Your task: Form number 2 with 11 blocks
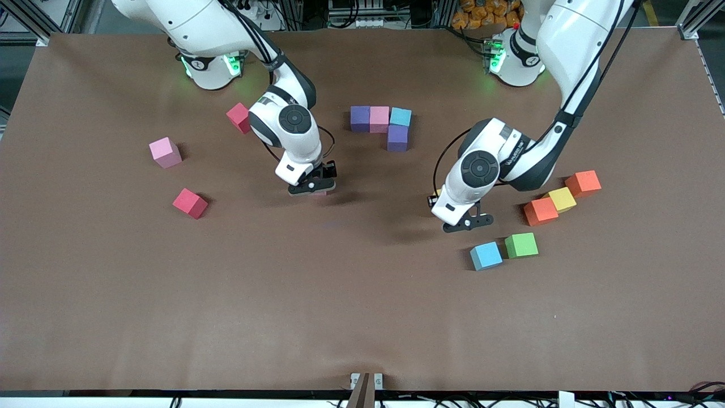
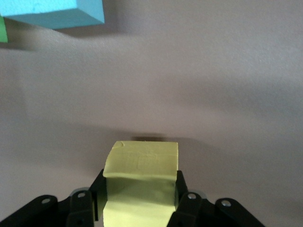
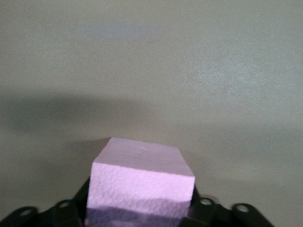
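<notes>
A partial number 2 lies mid-table: purple (image 1: 359,118), pink (image 1: 379,119) and light blue (image 1: 400,117) cubes in a row, with a purple cube (image 1: 397,137) below the light blue one. My right gripper (image 1: 312,187) is closing on a pink block (image 3: 142,172) low over bare table, nearer the front camera than that row; its own view shows the gripper (image 3: 140,201). My left gripper (image 1: 467,222) is shut on a pale yellow block (image 2: 142,163), mostly hidden in the front view, beside the loose light blue block (image 1: 486,255); its own view shows the gripper (image 2: 140,191).
Toward the left arm's end lie orange (image 1: 583,183), yellow (image 1: 562,198), orange (image 1: 541,211) and green (image 1: 521,245) blocks. Toward the right arm's end lie a red block (image 1: 238,117), a pink block (image 1: 165,152) and a red block (image 1: 190,203).
</notes>
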Robot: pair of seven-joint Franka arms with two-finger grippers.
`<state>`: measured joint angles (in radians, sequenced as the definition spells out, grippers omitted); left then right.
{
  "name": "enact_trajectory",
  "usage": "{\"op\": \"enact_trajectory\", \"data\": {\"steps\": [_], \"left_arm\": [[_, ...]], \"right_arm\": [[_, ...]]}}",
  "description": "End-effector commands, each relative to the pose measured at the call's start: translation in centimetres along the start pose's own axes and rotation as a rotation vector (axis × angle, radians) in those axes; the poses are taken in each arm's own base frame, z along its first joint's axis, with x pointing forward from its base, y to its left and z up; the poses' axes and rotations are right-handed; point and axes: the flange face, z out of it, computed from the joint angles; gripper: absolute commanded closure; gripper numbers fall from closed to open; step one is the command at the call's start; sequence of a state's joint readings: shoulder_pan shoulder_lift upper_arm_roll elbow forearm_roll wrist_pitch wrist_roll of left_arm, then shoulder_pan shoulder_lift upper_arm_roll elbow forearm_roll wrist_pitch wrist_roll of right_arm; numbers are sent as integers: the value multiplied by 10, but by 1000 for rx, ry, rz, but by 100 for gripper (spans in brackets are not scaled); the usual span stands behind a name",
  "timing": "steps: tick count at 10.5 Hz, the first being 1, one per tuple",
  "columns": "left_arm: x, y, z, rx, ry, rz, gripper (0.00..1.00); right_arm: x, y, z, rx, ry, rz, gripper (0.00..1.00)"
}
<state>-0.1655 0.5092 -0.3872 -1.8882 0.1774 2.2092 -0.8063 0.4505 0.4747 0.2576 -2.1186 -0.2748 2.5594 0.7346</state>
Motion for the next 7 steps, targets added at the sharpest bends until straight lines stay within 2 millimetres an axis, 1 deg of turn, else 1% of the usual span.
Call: {"op": "enact_trajectory", "data": {"steps": [1,3,4,7], "left_arm": [[-22,4,-10,26,7,8,44],[-42,20,-10,39,-12,59,44],[-52,29,-12,41,-15,87,44],[-77,58,-12,36,-10,139,44]], "right_arm": [[-3,4,-23,12,33,24,100],[4,5,-45,18,68,15,100],[13,14,-51,20,78,30,100],[35,39,-57,18,86,31,100]]}}
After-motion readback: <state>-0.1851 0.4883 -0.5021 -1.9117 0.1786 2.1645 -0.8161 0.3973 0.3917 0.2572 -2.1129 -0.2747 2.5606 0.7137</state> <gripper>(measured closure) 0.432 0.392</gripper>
